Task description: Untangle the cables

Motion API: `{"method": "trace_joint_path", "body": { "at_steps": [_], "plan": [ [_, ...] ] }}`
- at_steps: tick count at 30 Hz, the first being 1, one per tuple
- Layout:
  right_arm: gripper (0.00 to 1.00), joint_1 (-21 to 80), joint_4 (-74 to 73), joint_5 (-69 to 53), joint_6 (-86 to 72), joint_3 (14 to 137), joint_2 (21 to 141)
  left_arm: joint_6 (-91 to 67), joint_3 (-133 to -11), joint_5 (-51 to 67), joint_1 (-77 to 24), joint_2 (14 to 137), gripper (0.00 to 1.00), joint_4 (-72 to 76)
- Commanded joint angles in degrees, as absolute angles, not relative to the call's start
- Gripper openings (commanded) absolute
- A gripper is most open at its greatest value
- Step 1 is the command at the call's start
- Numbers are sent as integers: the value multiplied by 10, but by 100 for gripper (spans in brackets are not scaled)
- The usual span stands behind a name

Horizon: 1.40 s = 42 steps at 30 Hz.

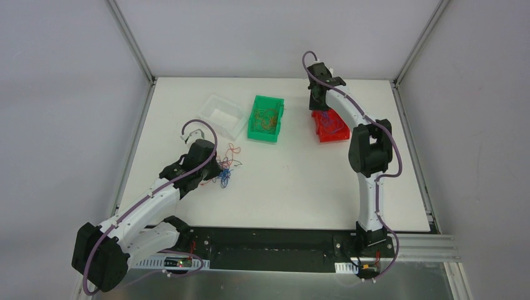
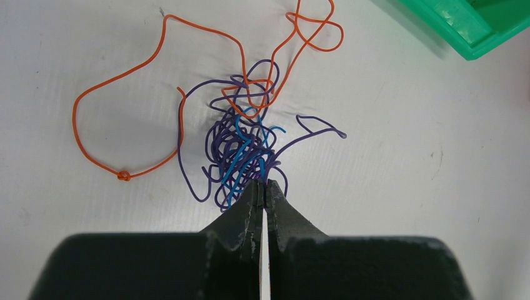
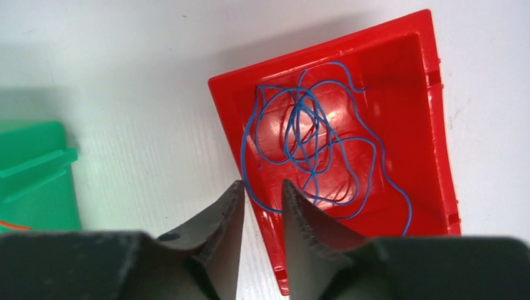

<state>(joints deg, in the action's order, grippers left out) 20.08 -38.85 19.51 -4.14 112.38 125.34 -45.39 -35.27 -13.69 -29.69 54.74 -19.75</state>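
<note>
Below, the left pincer [image 2: 264,185] has its jaws pressed all but together, only a sliver of light between them, pinching strands at the near edge of the cables [image 2: 240,147]. The tangle, a knot of dark purple and blue wire, lies on the white table [image 2: 406,187] directly ahead of the fingertips. An orange strand [image 2: 94,100] runs out of it ahead and to the left of the pincer in a wide loop, with a small knot at its near end. More orange coils lie farther ahead. A corner of a green bin [image 2: 481,34] sits ahead and to the right, well apart from the tangle.

Across the table, the right pincer [image 3: 262,190] hangs with its jaws apart over the far left part of a red bin [image 3: 437,125]. A loose bundle of blue wire [image 3: 312,140] lies inside that bin, ahead and slightly right of the fingertips, and one loop reaches toward the gap between the jaws. Whether it touches them cannot be told. A clear tray [image 1: 222,114] rests beyond the left pincer, beside the green bin.
</note>
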Motion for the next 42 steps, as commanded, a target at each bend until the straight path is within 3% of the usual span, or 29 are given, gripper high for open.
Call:
{"method": "trace_joint_path", "body": {
  "at_steps": [1,5,7,37,42],
  "plan": [
    [24,200,-390,219,-40,1135,1239,-444,-367,-139,-304,545,0,-188],
    [3,194,-379,212,-51,1122,1227,-443,-367,-139,-304,543,0,-188],
    [0,190,-376,206,-60,1117,1222,-443,-366,-140,-303,541,0,-188],
    [0,120,-345,110,-140,1047,1269,-443,-373,-131,-303,547,0,-188],
    [6,120,-369,104,-141,1068,1257,-441,-374,-124,-303,548,0,-188]
  ]
}}
